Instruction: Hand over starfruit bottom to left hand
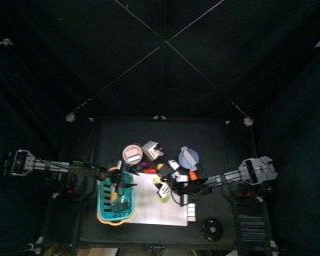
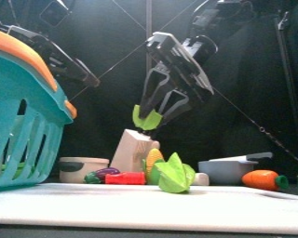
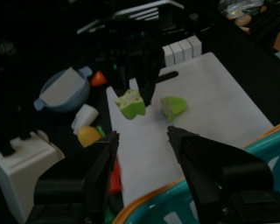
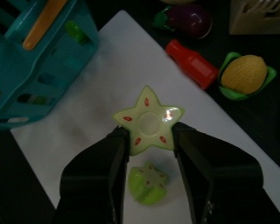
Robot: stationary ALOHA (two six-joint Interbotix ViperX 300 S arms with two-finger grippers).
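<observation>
My right gripper (image 2: 155, 104) is shut on a green starfruit piece (image 2: 145, 118) and holds it in the air above the white cutting board (image 2: 152, 191). In the right wrist view the piece's star-shaped cut face (image 4: 149, 118) sits between the jaws. A second green starfruit piece (image 2: 174, 174) lies on the board below, also seen in the right wrist view (image 4: 149, 181). My left gripper (image 3: 143, 140) is open and empty, a short way from the held piece (image 3: 130, 101) and facing it.
A teal basket with an orange rim (image 2: 21, 121) stands at the board's left. A knife block (image 2: 130, 149), a grey pot (image 2: 233, 169), a carrot (image 2: 261, 179), corn (image 4: 248, 74), a red bottle (image 4: 195, 61) and an eggplant (image 4: 189, 16) lie around the board.
</observation>
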